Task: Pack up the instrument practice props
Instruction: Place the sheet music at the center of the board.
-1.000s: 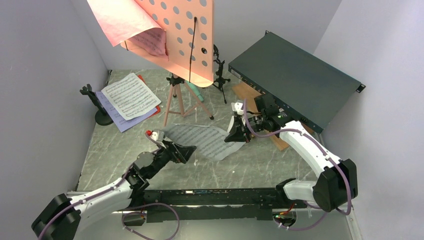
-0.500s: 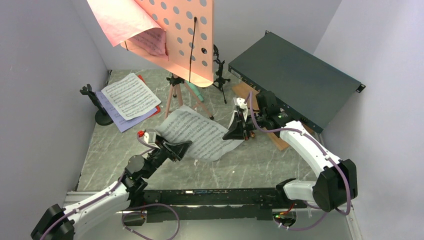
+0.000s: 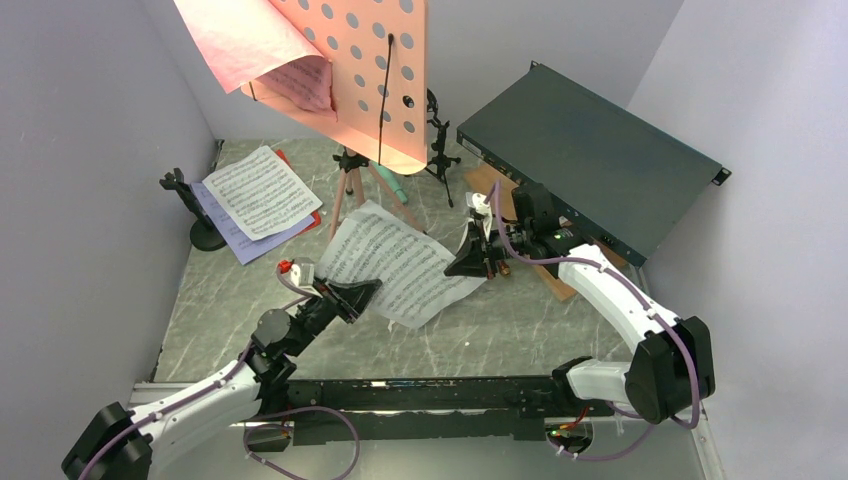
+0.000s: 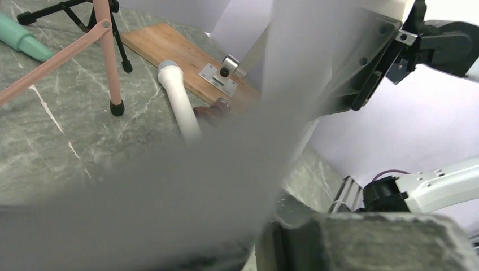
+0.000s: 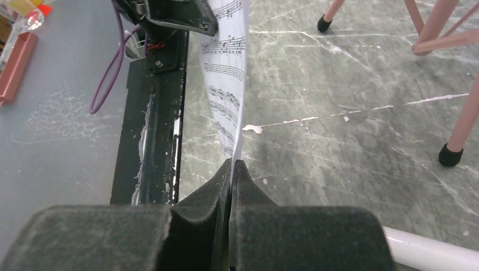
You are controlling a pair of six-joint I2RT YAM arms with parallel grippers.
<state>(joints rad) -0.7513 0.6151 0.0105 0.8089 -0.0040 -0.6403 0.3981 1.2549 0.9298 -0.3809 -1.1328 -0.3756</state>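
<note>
Packing looks barely begun; one white page hangs above the table, clenched at one edge by the right hand, the left hand partly open at the opposite edge; tripod, other pages, white microphone, green microphone and mounts remain unpacked.

Bright, even light; the near sheet-music page is badly blurred.

L arm runs from its base at 7 o'clock toward 1 o'clock, elbow low. L gripper is partly open at the sheet-music page. R arm comes from 4 o'clock toward 10 o'clock. R gripper fingers are clamped on the same page, no gap.
</note>
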